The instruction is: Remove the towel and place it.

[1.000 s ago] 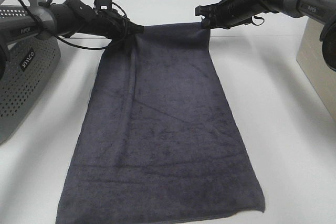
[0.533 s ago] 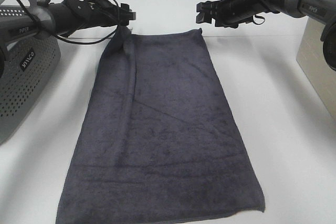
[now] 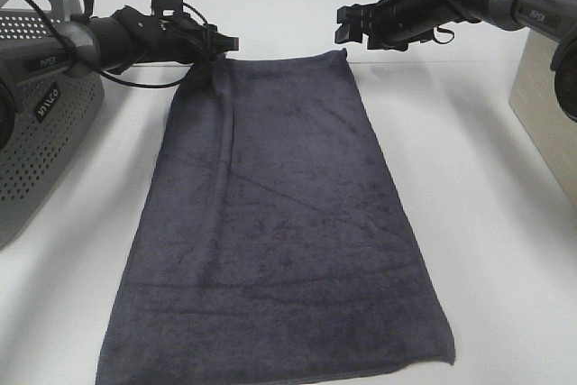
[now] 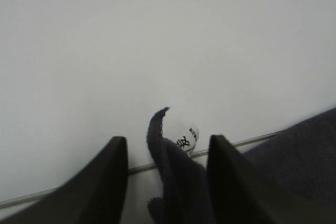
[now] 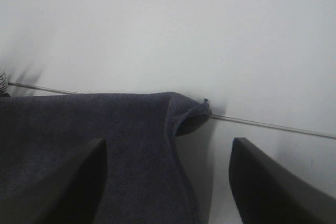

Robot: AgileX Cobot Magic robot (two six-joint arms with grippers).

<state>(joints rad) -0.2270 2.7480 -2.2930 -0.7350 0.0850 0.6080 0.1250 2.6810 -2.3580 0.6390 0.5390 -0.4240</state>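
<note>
While I watch from the high camera, the towel (image 3: 279, 232) lies spread flat on the white table (image 3: 487, 223), the left gripper (image 3: 225, 43) over its bunched far corner, the right gripper (image 3: 347, 26) above the other corner. My left wrist view shows parted fingers (image 4: 107, 182) straddling that raised corner, not clamping it. My right wrist view shows wide-open fingers (image 5: 262, 187), empty.
</note>
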